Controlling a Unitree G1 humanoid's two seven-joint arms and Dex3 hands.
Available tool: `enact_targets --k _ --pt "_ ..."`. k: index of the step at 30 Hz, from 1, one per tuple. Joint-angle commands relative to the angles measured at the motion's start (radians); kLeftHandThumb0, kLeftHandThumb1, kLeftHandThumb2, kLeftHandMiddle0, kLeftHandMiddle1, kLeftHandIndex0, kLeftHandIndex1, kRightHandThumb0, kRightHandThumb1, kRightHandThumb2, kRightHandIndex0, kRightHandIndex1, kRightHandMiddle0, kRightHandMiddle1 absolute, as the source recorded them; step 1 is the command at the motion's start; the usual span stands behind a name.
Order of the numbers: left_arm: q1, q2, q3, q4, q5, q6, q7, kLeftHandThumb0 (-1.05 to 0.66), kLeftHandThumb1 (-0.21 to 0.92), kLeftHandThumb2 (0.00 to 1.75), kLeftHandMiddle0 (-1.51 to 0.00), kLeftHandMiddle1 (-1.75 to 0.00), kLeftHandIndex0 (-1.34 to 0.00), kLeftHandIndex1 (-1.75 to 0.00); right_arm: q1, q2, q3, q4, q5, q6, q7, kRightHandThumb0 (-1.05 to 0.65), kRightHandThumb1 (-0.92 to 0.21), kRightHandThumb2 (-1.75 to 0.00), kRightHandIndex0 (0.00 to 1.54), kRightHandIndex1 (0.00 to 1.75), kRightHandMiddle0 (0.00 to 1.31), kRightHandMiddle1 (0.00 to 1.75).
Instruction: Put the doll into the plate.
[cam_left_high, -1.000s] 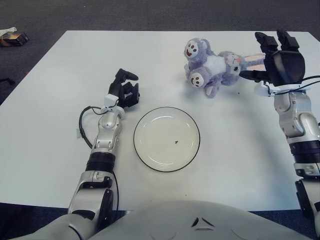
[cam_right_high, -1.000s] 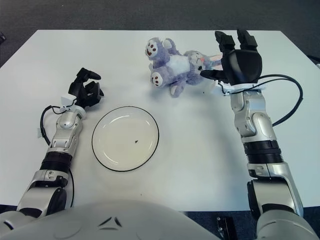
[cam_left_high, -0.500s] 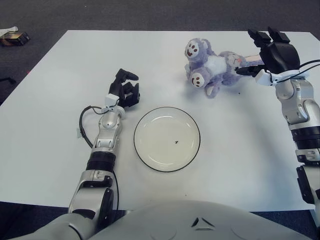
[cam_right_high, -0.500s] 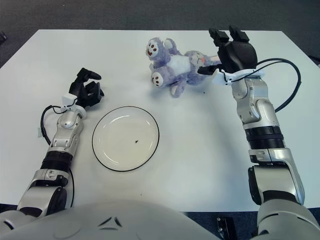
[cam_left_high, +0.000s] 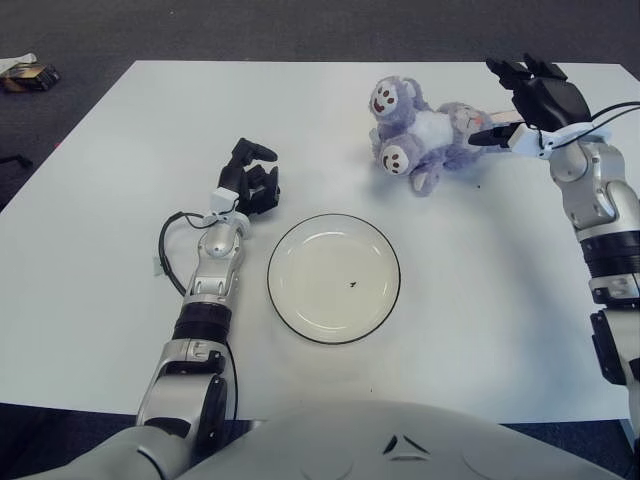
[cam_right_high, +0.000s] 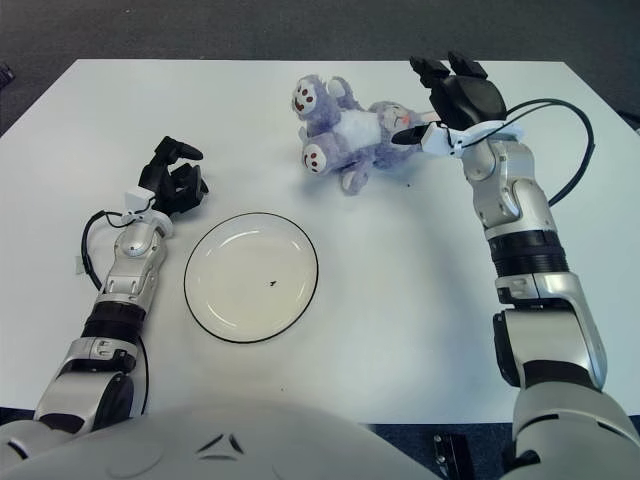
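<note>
Left eye view: the doll lies on the worktop, beyond the empty plate, not yet grasped. The left hand shows left of the plate, fingers curled, holding nothing.

Right eye view: the right hand is spread at the doll's head, probably to grasp it.

Both head-mounted eyes are looking forward and down from close above the white table, sharing nearly the whole tabletop, slightly offset sideways

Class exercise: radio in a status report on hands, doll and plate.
Right hand open at purple plush doll, no grasp. Left hand idle beside round white plate. Nothing on the plate, path unobstructed.
</note>
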Motion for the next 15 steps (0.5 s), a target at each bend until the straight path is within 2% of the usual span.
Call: enact_targets --k 1,6,15 --pt "0.064 -0.031 -0.009 0.047 0.004 -0.012 0.008 -0.39 0.63 0.9 -0.82 -1.75 -0.38 -1.75 -0.024 -0.02 0.018 0.015 -0.024 0.004 -0.022 -0.78 -0.89 0.0 0.11 0.02 0.16 0.03" --pt "0.064 -0.031 -0.011 0.047 0.008 -0.014 0.009 -0.39 0.63 0.91 -0.83 -1.75 -0.38 -1.75 -0.053 -0.022 0.053 0.028 -0.081 0.047 -0.023 -0.74 -0.88 0.0 0.14 0.02 0.16 0.02" --pt "0.068 -0.037 -0.015 0.044 0.017 -0.014 0.018 -0.39 0.63 0.91 -0.82 -1.75 -0.38 -1.75 -0.092 -0.011 0.096 0.066 -0.121 0.085 -0.021 -0.72 -0.87 0.0 0.16 0.01 0.16 0.02"
